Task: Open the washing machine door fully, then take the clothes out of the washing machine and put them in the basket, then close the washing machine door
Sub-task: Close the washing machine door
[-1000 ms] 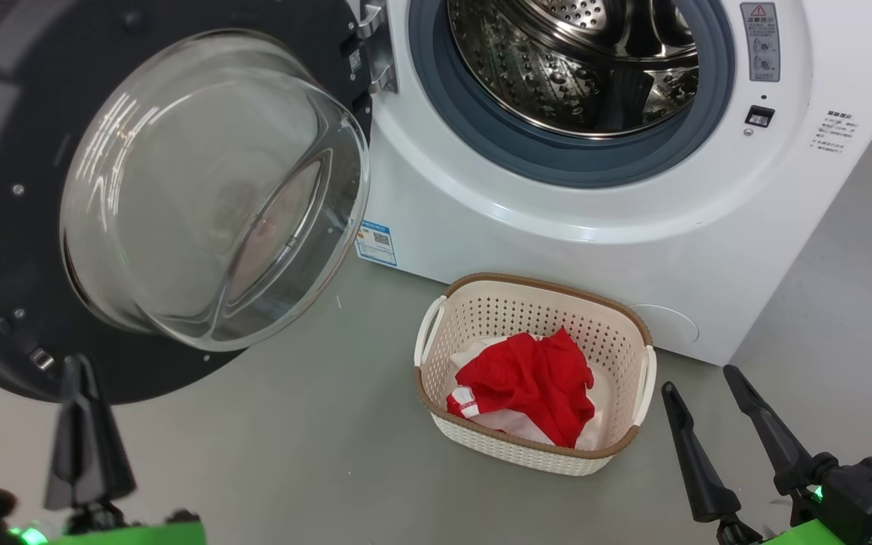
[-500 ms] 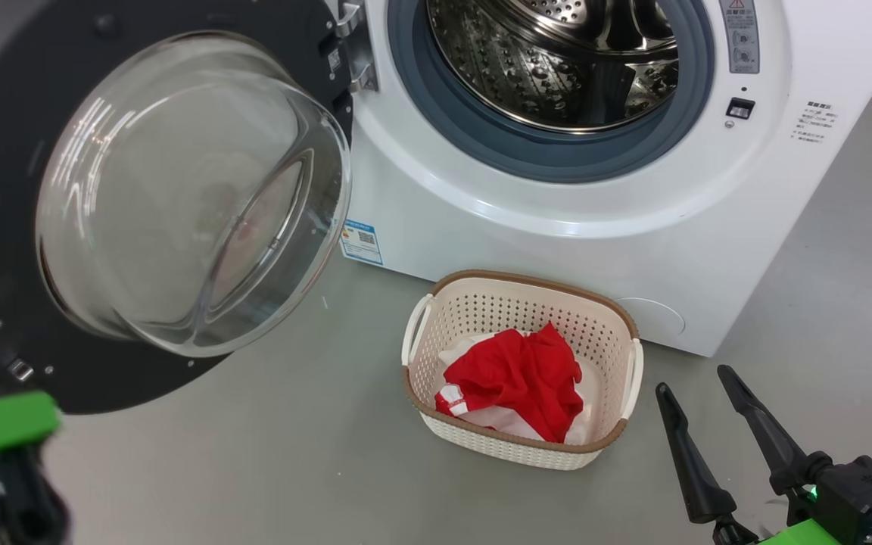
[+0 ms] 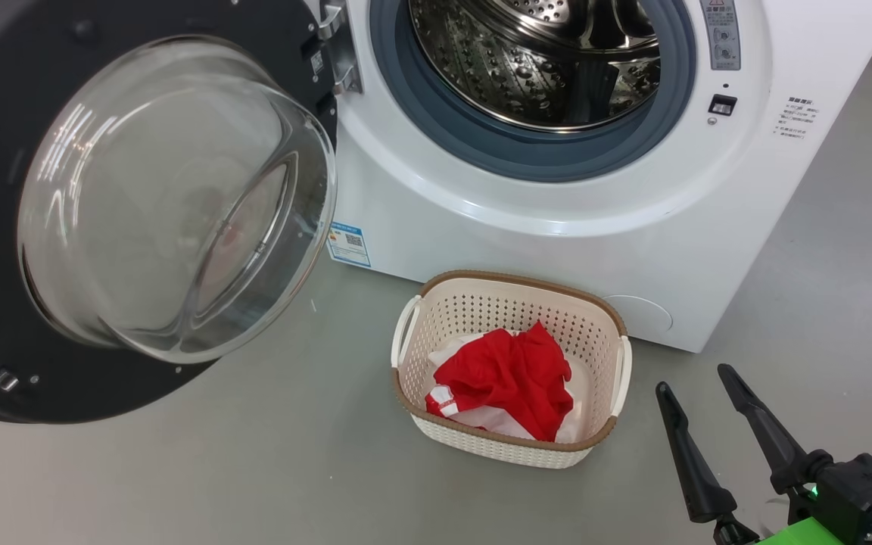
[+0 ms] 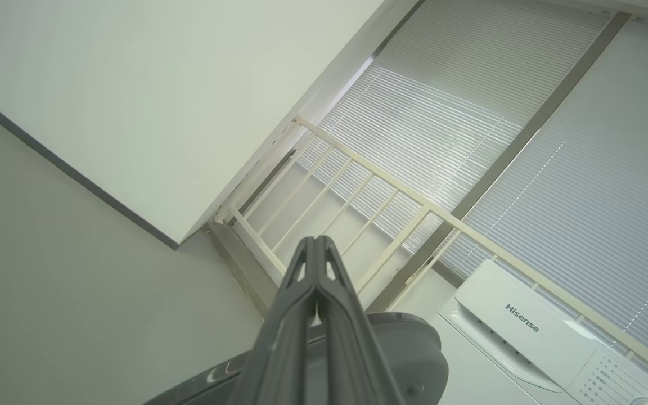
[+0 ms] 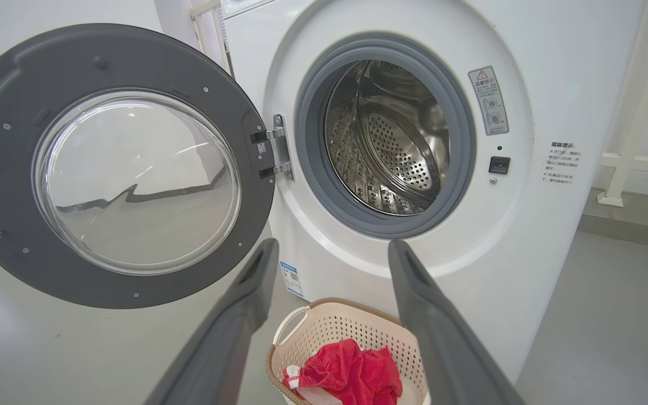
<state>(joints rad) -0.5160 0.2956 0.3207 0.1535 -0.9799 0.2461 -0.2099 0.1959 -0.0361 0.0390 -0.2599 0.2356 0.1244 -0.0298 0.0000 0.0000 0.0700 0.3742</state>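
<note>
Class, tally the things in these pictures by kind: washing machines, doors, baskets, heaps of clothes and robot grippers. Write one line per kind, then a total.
washing machine: 1
washing machine door: 1
basket: 1
heap of clothes, red and white: 1
grippers: 2, the left gripper and the right gripper
Total: 6

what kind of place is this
Likely a laundry area, perhaps in a utility room: a white front-loading washing machine stands on a grey floor, a basket of red clothes before it, window blinds behind.
</note>
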